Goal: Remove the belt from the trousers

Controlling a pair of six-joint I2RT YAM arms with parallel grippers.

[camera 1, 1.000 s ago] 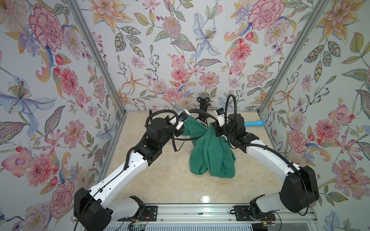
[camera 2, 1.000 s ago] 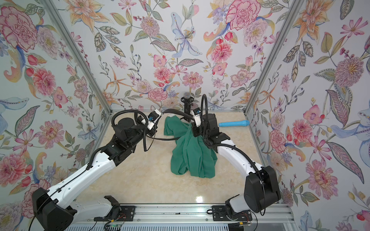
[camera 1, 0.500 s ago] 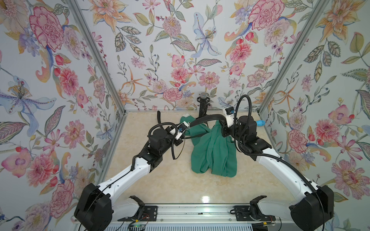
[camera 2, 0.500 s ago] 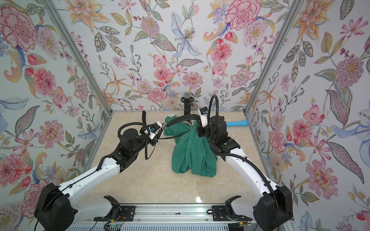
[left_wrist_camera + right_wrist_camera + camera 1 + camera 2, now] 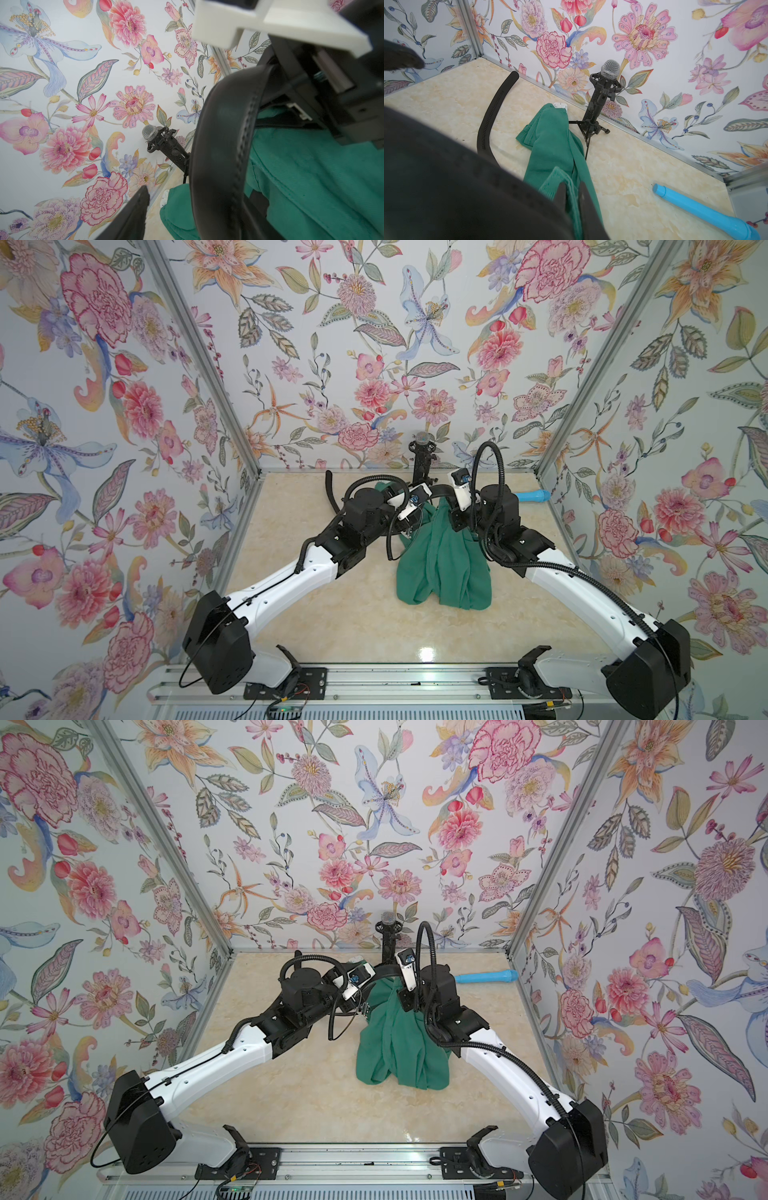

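Evidently we find the belt (image 5: pixel 218 145) light and springy, arching over the limp trousers (image 5: pixel 444 564). Our right gripper (image 5: pixel 572 193) pinches the waistband; the left gripper (image 5: pixel 200 195) stands parted around the belt, unclamped. We advise pinching its flat faces.

A mic (image 5: pixel 610 69) stands up on a little black stand, past the right gripper (image 5: pixel 572 191) and close to the back wall (image 5: pixel 374 344). A small white thing (image 5: pixel 560 106) lies near the stand, on the side toward the left gripper (image 5: pixel 365 1008). I cannot tell what it is. A blue tube (image 5: pixel 706 209) lies flat on the tan table (image 5: pixel 353 614), off to the right of the right gripper and well apart from it, by the side wall (image 5: pixel 665 448). Both walls have big flowers on them.
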